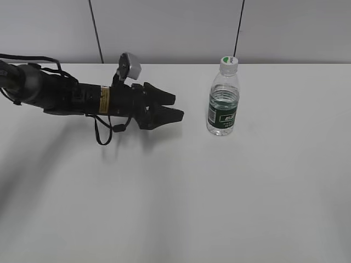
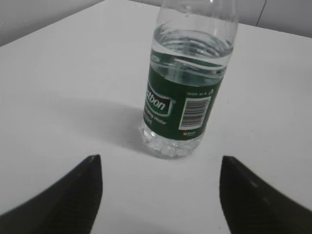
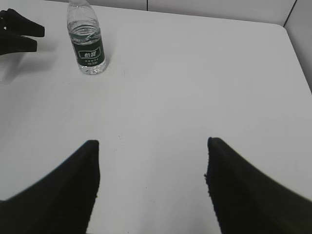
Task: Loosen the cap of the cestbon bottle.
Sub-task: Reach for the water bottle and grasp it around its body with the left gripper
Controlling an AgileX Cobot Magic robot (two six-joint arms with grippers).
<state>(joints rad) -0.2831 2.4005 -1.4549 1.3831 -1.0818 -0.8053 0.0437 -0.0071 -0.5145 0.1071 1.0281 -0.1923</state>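
Cestbon bottle (image 1: 223, 104) stands upright on white table (image 1: 175, 208), right of centre, cap (image 1: 228, 62) on, untouched. Left gripper (image 1: 174, 107) lies level beside bottle, jaws apart, gap showing between. Right gripper (image 3: 152, 165) well back, jaws apart, empty. Judgement: left should clamp label band squarely, steadying bottle, then right takes cap from above.

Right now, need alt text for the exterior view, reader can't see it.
A small cestbon bottle stands upright on a white table, its white cap on. To its left, the left arm lies low over the table, its open pincer pointing at the bottle, with a gap between them. The right arm is out of frame.
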